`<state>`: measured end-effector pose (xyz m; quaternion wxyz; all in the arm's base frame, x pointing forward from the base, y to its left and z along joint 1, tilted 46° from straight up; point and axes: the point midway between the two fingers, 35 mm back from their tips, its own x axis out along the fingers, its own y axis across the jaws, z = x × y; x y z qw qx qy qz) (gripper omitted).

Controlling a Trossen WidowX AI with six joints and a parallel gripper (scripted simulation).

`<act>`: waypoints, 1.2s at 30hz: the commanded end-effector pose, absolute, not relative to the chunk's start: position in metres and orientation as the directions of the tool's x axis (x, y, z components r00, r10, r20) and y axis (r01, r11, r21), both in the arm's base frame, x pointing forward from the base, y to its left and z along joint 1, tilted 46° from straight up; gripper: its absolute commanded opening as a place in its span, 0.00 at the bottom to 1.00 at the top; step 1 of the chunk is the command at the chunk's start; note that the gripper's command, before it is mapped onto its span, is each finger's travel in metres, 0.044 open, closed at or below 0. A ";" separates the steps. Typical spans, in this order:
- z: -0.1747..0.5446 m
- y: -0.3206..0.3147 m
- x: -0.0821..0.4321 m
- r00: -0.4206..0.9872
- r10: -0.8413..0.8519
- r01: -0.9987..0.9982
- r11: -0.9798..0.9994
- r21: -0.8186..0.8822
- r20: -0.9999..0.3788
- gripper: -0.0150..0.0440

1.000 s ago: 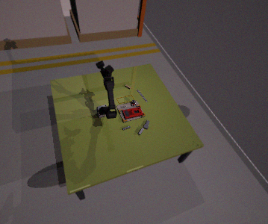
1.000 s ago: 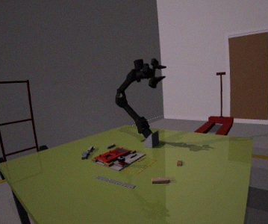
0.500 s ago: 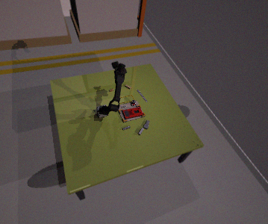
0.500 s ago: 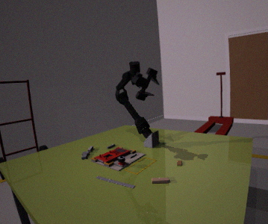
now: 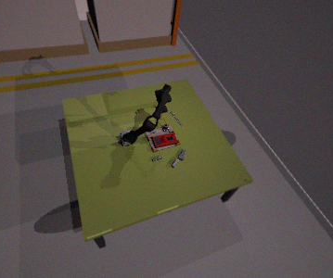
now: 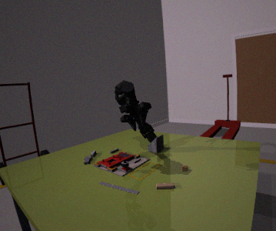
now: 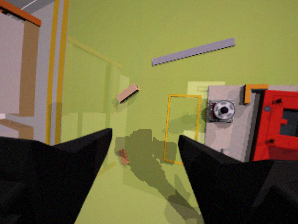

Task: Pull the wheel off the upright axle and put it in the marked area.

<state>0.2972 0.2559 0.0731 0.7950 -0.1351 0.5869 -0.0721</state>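
Note:
The wheel [image 7: 223,110] [image 6: 124,164] is a small silver-grey disc on its upright axle, near the edge of the grey board [image 7: 226,134]. The marked area is a yellow outline [image 7: 167,125] on the green table, just left of the board in the wrist view. My gripper [image 7: 146,136] is open and empty, high above the table and pointing down. In the wrist view the wheel lies to the right of and beyond the right fingertip. How far the axle stands through the wheel is too small to tell.
The board also bears a red plate [image 7: 270,120] [image 5: 165,140] and orange corner brackets. A long grey bar [image 7: 194,51] [image 6: 118,187], a tan block [image 7: 128,93] [image 6: 165,186] and a small brown block [image 7: 124,156] [image 6: 184,168] lie around it. Grey parts [image 5: 179,158] lie on the board's other side.

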 end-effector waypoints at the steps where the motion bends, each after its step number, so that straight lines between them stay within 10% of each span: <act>1: 0.060 0.203 0.326 0.240 -0.465 -0.025 0.875 -0.484 -0.852 0.76; 9: 0.046 0.126 0.359 0.113 -0.697 -0.025 0.711 -0.703 -0.709 0.76; 36: -0.002 0.079 0.361 0.110 -0.702 -0.025 0.705 -0.708 -0.703 0.76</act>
